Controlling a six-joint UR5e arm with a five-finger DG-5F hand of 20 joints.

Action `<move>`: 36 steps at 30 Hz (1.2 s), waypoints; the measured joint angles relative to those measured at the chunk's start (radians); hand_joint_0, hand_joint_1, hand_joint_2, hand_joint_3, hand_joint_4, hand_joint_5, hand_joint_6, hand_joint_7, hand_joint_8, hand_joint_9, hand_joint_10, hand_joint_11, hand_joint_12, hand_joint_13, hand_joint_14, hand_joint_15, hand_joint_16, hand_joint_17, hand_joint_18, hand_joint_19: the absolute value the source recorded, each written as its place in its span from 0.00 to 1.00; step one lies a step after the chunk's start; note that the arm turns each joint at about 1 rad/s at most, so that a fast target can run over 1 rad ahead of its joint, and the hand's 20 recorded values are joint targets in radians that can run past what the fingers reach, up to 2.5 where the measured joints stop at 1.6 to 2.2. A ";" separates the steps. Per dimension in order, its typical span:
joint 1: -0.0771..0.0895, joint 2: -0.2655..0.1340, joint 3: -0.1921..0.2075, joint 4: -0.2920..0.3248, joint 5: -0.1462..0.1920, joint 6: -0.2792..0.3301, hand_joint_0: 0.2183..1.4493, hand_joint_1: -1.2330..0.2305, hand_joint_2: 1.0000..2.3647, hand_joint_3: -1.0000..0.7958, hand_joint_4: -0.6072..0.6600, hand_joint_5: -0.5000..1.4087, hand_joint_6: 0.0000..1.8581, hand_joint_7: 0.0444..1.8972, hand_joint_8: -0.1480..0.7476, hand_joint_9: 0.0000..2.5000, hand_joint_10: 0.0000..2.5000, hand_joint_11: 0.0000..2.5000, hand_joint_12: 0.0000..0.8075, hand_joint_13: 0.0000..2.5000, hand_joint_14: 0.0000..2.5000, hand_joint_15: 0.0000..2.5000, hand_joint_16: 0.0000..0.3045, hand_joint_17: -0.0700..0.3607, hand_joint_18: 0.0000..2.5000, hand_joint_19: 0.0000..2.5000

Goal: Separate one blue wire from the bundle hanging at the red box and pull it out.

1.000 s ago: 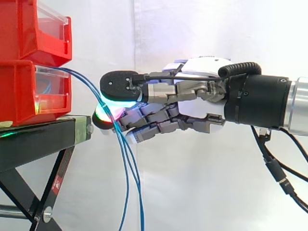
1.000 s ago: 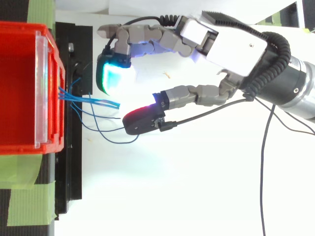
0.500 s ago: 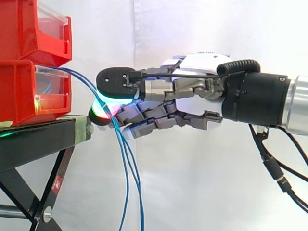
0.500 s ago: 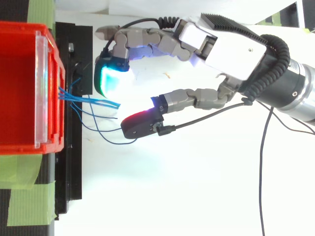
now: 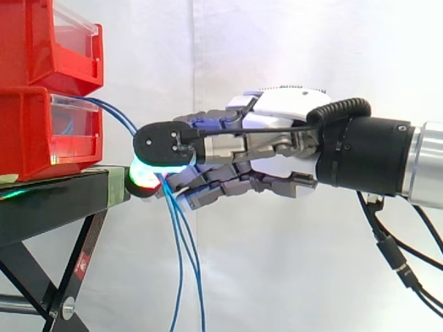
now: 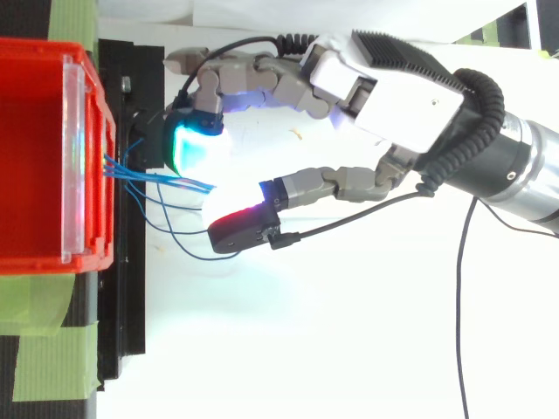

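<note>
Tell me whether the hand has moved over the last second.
Yes. In the side view the hand has shifted left, closer to the red bins and the edge of the black stand.

Blue wires (image 5: pixel 181 235) trail from a red box (image 5: pixel 41 138) on a black stand (image 5: pixel 55 200) before a white curtain (image 5: pixel 277 41). The grey-and-white hand (image 6: pixel 393 87), its wrist (image 5: pixel 367 152) black and silver, shows pads (image 6: pixel 194 144) glowing cyan-green and red. Green tape (image 6: pixel 48 345) edges the stand.

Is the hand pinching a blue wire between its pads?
No: in the top view the hand has its pads apart, blue wires loose between.
</note>
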 measured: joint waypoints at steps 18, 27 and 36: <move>-0.006 -0.004 0.000 0.004 -0.008 0.029 0.33 0.37 0.00 0.32 0.68 0.21 0.27 0.71 0.52 0.27 0.00 0.13 0.42 0.15 0.00 0.07 0.15 0.40 0.15 0.17; -0.007 0.000 0.001 0.004 -0.011 0.029 0.33 0.37 0.01 0.33 0.68 0.20 0.28 0.72 0.52 0.27 0.00 0.13 0.42 0.15 0.00 0.07 0.15 0.40 0.16 0.17; -0.007 0.001 0.001 0.004 -0.011 0.029 0.34 0.35 0.01 0.41 0.61 0.18 0.36 0.63 0.53 0.27 0.00 0.16 0.43 0.15 0.00 0.08 0.15 0.40 0.16 0.17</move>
